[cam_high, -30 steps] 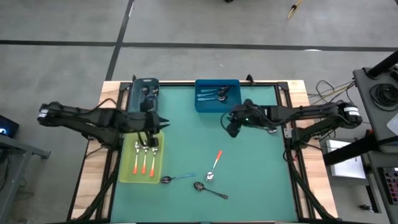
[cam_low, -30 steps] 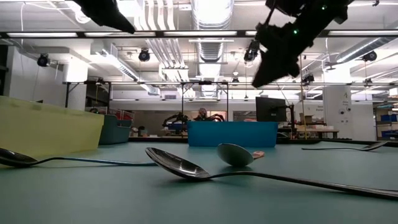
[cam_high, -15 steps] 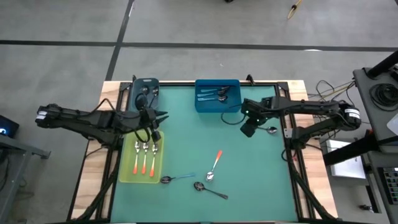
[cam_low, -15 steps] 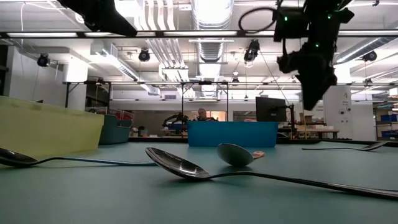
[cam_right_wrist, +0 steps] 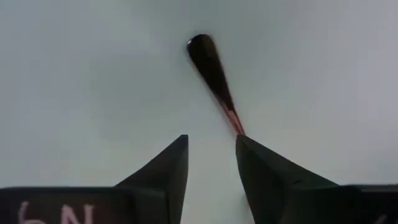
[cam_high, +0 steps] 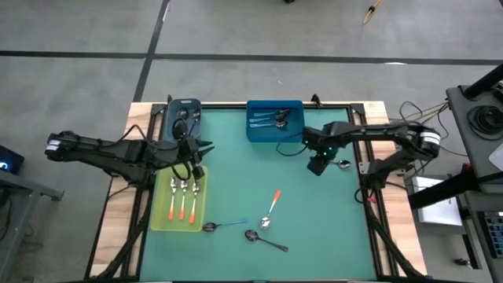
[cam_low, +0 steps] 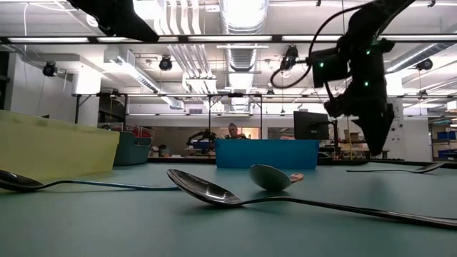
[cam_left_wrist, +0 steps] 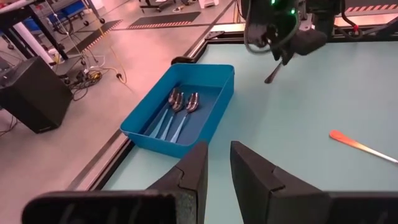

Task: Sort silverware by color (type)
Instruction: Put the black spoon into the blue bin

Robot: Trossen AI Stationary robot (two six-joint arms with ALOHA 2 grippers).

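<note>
Room: a workshop hall with ceiling lights and benches, seen beyond the surface in the low view; a person sits far back.

Surface (cam_high: 314,204): teal mat. Yellow tray (cam_high: 161,220) at left holds three orange spoons. Blue bin (cam_high: 255,134) at the far edge holds blue-handled ones. A dark bin (cam_high: 171,110) sits at the far left corner. Loose near the front: orange spoon (cam_high: 272,207), blue spoon (cam_high: 222,226), dark spoon (cam_high: 266,240).

Right jaws (cam_high: 317,165) hover beside the blue bin, over a dark spoon (cam_right_wrist: 214,78) near the right edge. We see its handle slant out from the right tip of the parted, empty jaws, bowl hidden. We judge the right arm far nearer.

Left jaws (cam_left_wrist: 214,177) wait above the mat beyond the yellow tray's far end, a narrow gap, nothing held.
</note>
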